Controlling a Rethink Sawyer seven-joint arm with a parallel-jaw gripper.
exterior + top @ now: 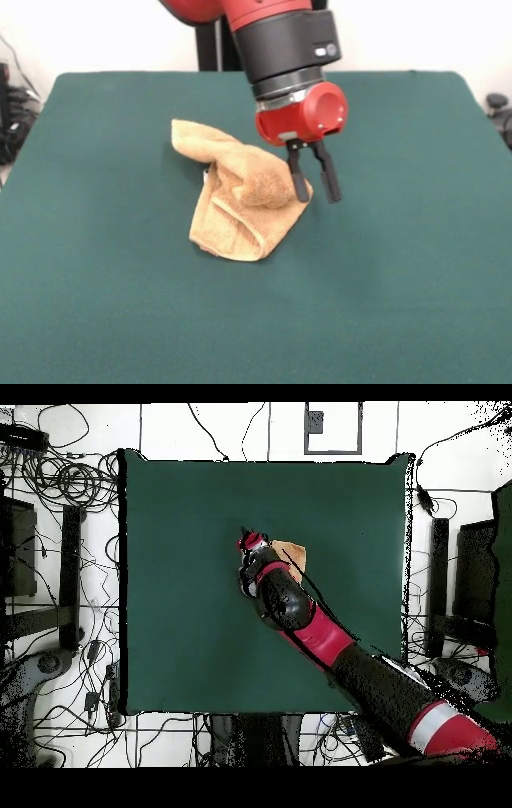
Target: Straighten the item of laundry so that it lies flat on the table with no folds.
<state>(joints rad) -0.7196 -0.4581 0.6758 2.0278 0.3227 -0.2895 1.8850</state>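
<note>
front view: towel bunched, jaws apart

the towel (240, 200) lies crumpled near the middle of the table (96, 304), folded over itself. the gripper (314, 186) hangs at its edge, 2 fingers spread, holding nothing. best to pinch 1 outer corner and draw it outward, low.

Towel (240, 204): golden-tan terry cloth, rough looped nap, matt, flatter woven band along one edge. Tabletop (96, 304): dark green felt-like cloth, matt, even. Arm (284, 40): glossy red and black plastic shells, shiny metal ring at wrist. Jaws: matt black.
</note>
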